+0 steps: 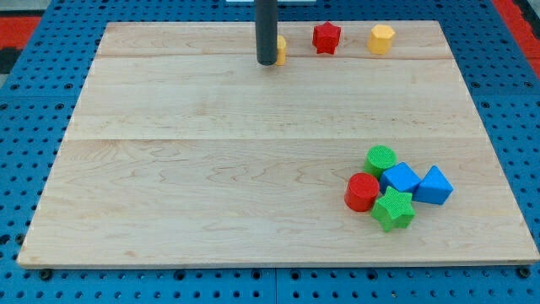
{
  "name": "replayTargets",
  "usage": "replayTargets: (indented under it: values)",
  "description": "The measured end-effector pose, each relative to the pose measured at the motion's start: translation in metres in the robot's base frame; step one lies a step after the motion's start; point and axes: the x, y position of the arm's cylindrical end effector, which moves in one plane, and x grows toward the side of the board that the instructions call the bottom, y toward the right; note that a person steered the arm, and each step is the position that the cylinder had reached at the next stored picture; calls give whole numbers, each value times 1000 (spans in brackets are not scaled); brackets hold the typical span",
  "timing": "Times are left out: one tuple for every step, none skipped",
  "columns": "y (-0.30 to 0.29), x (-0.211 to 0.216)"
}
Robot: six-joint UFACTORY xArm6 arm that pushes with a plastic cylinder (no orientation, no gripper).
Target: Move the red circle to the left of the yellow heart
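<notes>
You will find no container on the board (211, 169); every block lies directly on the wood.

Count eight blocks. Reds are two: the red circle (362, 192) near the bottom right corner, and a red star (326, 37) at the top edge. Yellows are two: a yellow hexagon (381, 39) at the top edge, to the right of the red star, and a yellow block (281, 49) mostly hidden behind the rod, so you cannot tell its shape from here. Greens are two: a green circle (380, 159) and a green star (393, 209). Blues are two: a blue cube (400, 178) and a blue triangle (434, 187).

The red circle sits at the left side of a tight group, touching the green star below it and just beside the blue cube. It is well apart from the yellow block.

My tip (267, 62) is near the top edge, touching or almost touching the left side of the yellow block. The rod has no jaws, so nothing is held.

The surface is a light wooden board made of joined planks. Around it you see a blue perforated base (25, 169), with red areas at the top corners of the view.
</notes>
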Motion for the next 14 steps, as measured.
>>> replayTargets:
  values:
    - [12, 7]
    - [35, 5]
    - [37, -11]
    - [37, -23]
    - [37, -4]
    - [76, 52]
    - [159, 90]
    - [242, 137]
    - [257, 212]
    - [205, 256]
    - [135, 277]
    - [101, 266]
    - [93, 249]
    - [90, 246]
